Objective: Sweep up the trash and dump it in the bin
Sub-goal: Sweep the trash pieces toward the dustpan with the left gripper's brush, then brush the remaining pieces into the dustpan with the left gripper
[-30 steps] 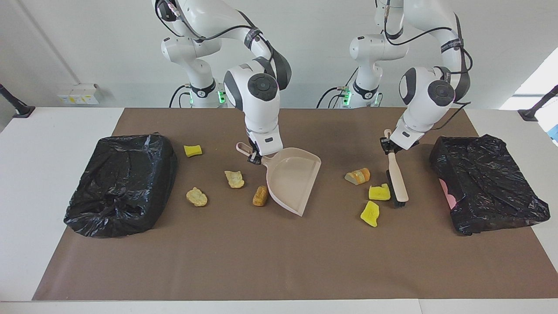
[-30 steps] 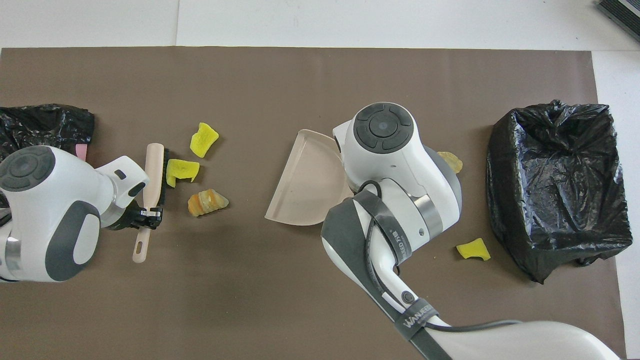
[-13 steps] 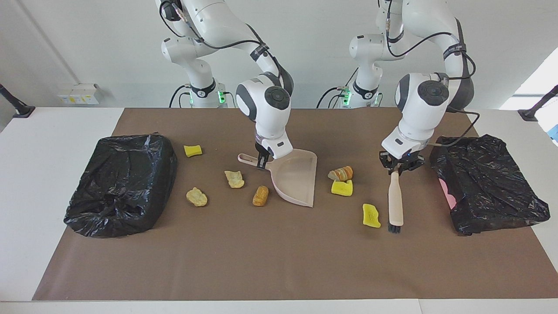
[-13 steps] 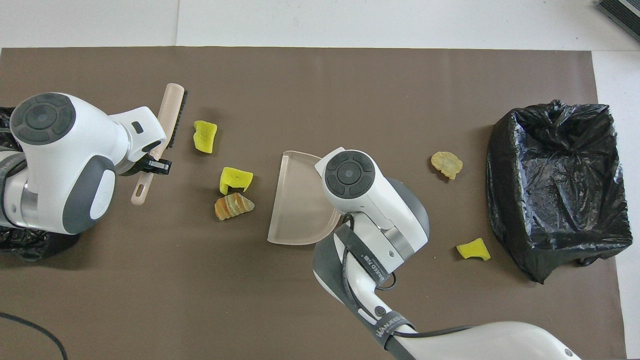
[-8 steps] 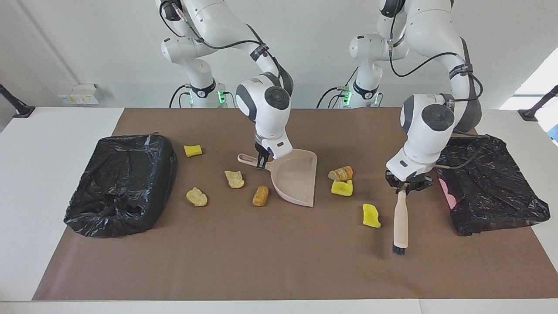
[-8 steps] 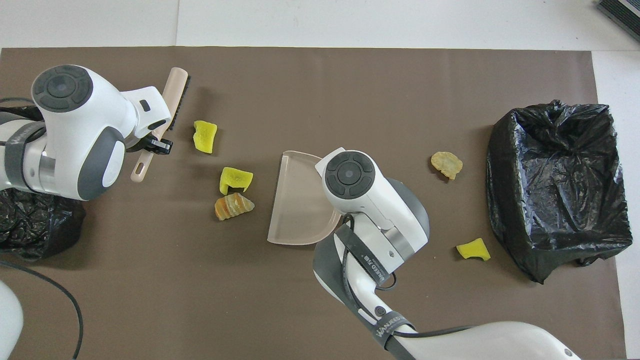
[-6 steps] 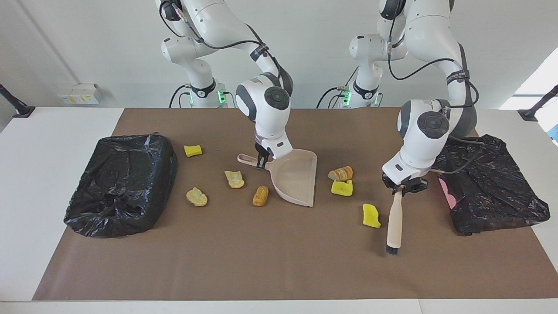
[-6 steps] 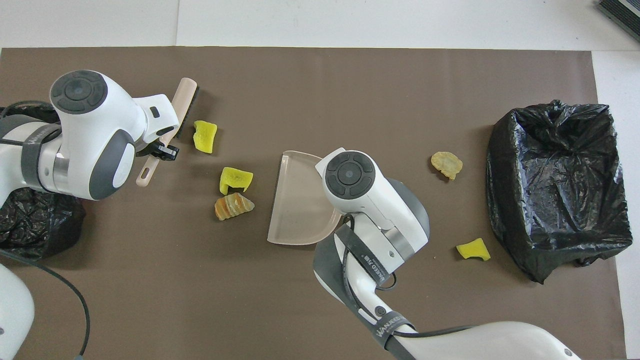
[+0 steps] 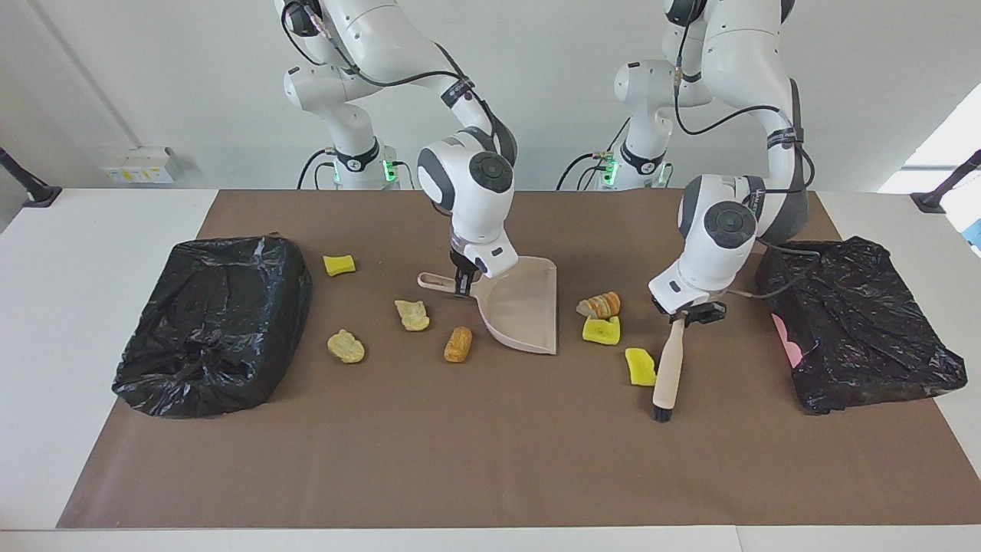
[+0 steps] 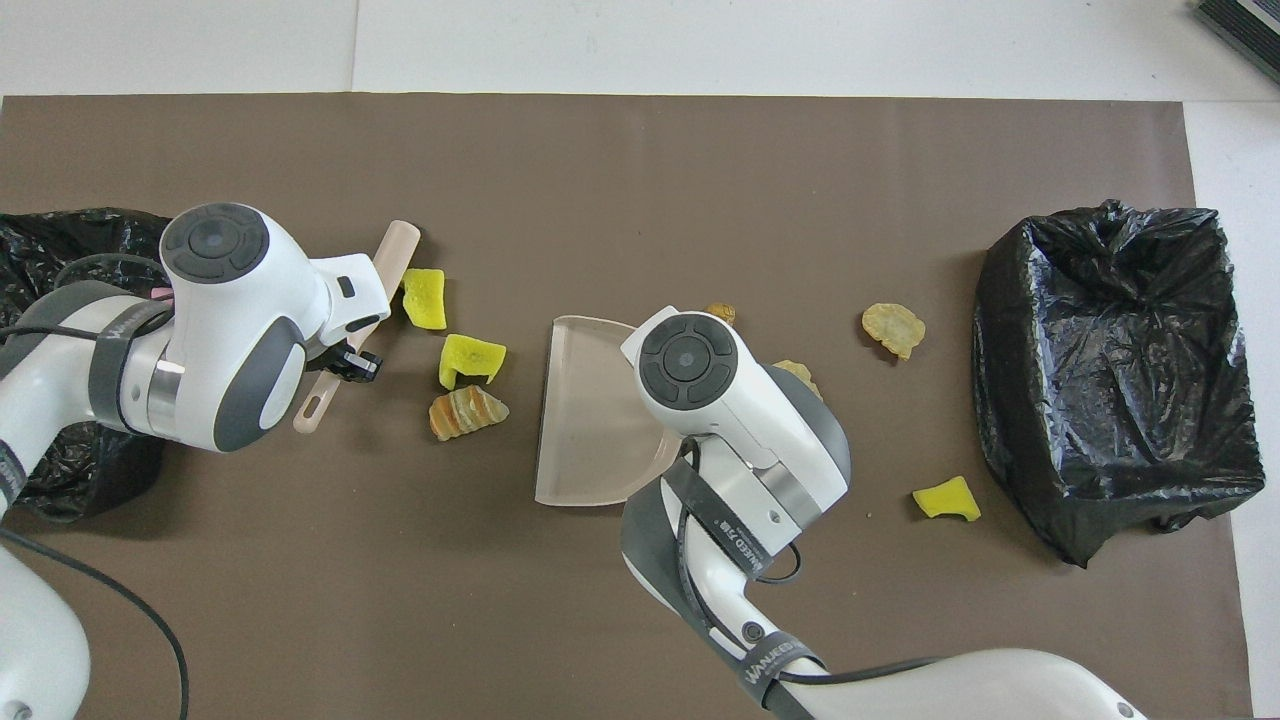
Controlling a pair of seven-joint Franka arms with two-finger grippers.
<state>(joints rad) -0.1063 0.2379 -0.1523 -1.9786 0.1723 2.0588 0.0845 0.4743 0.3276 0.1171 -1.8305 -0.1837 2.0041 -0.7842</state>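
Lying on the mat (image 9: 490, 460): seven trash lumps (image 9: 600, 330), one dustpan (image 9: 525, 310), one brush (image 9: 668, 368), two bags (image 9: 211, 322).
Three lumps sit between brush and dustpan, four toward the right arm's end; left gripper (image 9: 684, 316) clamps the brush, right gripper (image 9: 460, 285) clamps the dustpan's handle.

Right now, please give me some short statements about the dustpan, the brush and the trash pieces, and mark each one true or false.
1. The left gripper holds the brush by its handle. True.
2. The dustpan already has trash pieces in it. False: its tray is empty.
3. A yellow piece lies right beside the brush. True.
4. The right gripper is idle, with its jaws open and holding nothing. False: it is shut on the dustpan's handle.
5. Both black bins stand at the right arm's end of the table. False: one bin stands at each end.
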